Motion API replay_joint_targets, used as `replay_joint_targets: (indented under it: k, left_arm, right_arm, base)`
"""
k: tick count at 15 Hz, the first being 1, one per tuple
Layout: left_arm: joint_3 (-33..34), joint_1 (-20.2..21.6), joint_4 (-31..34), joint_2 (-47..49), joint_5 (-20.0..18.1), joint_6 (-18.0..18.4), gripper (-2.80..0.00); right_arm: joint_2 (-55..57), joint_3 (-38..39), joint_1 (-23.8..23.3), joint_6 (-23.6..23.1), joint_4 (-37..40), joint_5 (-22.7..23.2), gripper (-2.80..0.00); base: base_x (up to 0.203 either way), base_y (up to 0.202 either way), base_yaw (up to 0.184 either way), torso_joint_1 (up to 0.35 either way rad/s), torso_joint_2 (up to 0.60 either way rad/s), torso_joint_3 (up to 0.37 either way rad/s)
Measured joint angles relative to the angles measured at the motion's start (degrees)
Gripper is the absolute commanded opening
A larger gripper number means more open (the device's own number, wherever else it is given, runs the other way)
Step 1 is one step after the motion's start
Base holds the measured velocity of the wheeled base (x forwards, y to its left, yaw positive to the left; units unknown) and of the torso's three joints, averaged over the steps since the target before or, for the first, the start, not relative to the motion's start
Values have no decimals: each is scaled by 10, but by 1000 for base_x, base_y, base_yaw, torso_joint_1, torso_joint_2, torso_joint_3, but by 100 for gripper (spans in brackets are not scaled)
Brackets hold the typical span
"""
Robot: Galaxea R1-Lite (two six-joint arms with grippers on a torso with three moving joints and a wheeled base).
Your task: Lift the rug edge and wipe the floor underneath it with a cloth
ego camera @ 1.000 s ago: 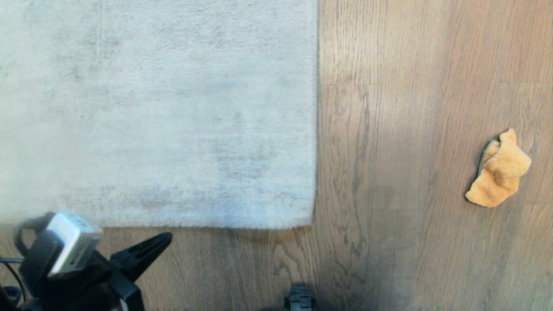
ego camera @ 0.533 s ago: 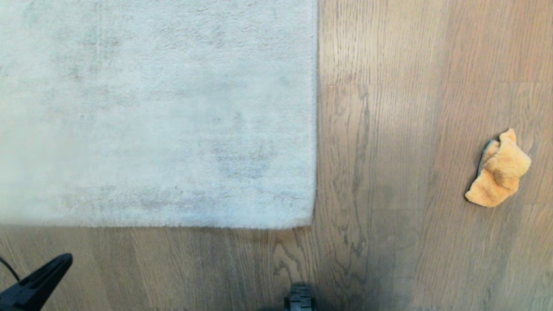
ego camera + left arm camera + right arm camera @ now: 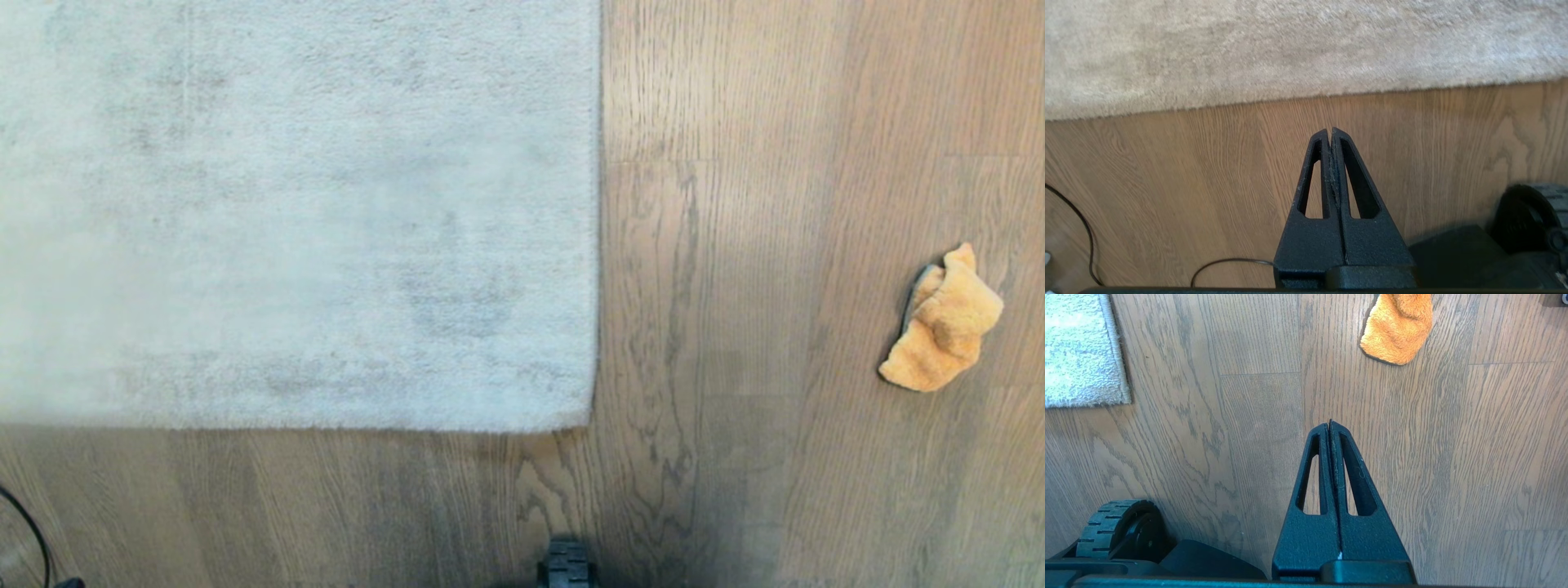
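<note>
Rug flat, cloth unheld

Both end effectors, left and right, are pressed together, empty. The cloth lies on the floor, well apart from the rug edge; you risk wiping nothing without grasping it.

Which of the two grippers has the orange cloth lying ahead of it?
The right gripper: the orange cloth lies on the floor beyond its shut fingertips. The left gripper faces only the rug edge.
</note>
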Motion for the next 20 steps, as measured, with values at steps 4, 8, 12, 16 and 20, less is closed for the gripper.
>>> replay_joint_targets:
  k: [4,8,12,16,20]
  left_arm:
    - [0,11,88,-93,-16,-5,-280]
    - [1,13,93,-124,-17,-5,-280]
    - [0,13,93,-130,-16,-11,-280]
    - [0,13,93,-131,-16,-11,-280]
    - [0,13,93,-131,-16,-11,-280]
  right_arm:
    - [0,0,0,0,0,0,-280]
    - [0,0,0,0,0,0,-280]
    - [0,0,0,0,0,0,-280]
    - [0,0,0,0,0,0,-280]
    - [0,0,0,0,0,0,-280]
  base:
    - [0,0,0,0,0,0]
    - [0,0,0,0,0,0]
    - [0,0,0,0,0,0]
    - [0,0,0,0,0,0]
    - [0,0,0,0,0,0]
